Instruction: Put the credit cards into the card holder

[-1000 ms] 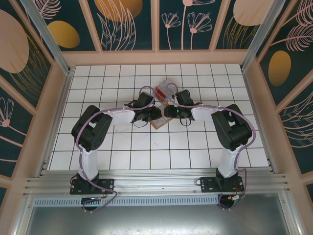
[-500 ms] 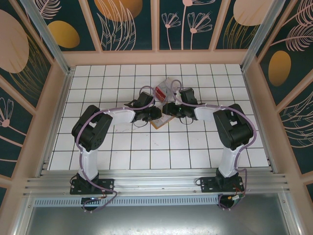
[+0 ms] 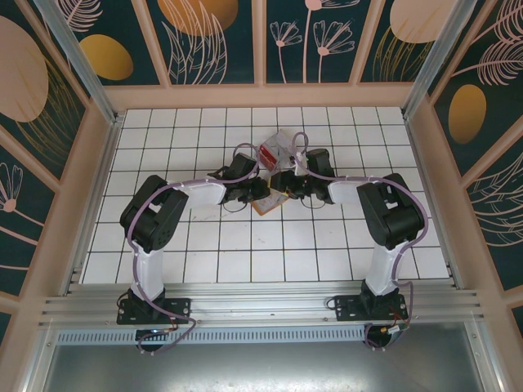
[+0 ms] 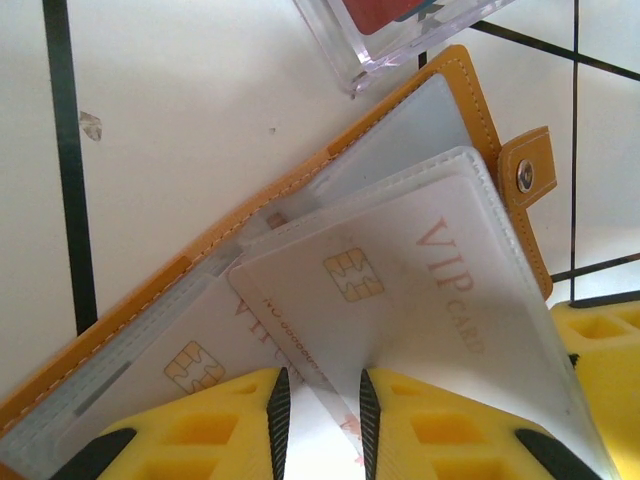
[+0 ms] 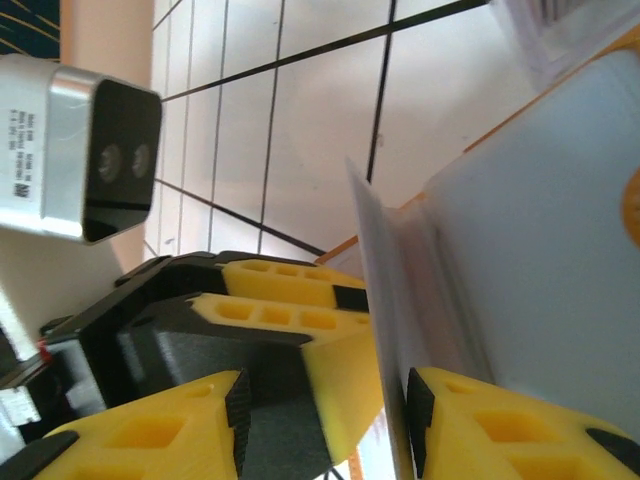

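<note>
The left gripper (image 4: pixel 322 378) is seen part open over the clear sleeve leaves of the card holder (image 4: pixel 190 272), its jaws a little apart with nothing pinched between them; the holder is spread open on the tiles (image 4: pixel 180 120) just ahead of the fingertips, and two whitish credit cards (image 4: pixel 420 290) marked VIP are already lodged in its sleeves. Beyond the holder, just beside its far corner, a clear plastic box (image 4: pixel 400 45) is found with a red card (image 4: pixel 385 12) inside. The right gripper (image 5: pixel 325 380) is held with its jaws apart and nothing clamped between them; a thin pale sheet (image 5: pixel 380 340) stands edge-on against the inner face of one finger, and whether it is a card or a sleeve cannot be told.

Any pinch is judged the weak point; the leaves look slick and thin, so they may be pulled from the jaws or creased if the holder is tugged; the holder is not anchored, so it may be dragged into the box. The grippers are crowded close together; a small sideways error may knock their fingers together. A card offered at a slant may be jammed at the sleeve mouth and bent; lodged cards may be shaken out if a leaf is lifted steeply.
</note>
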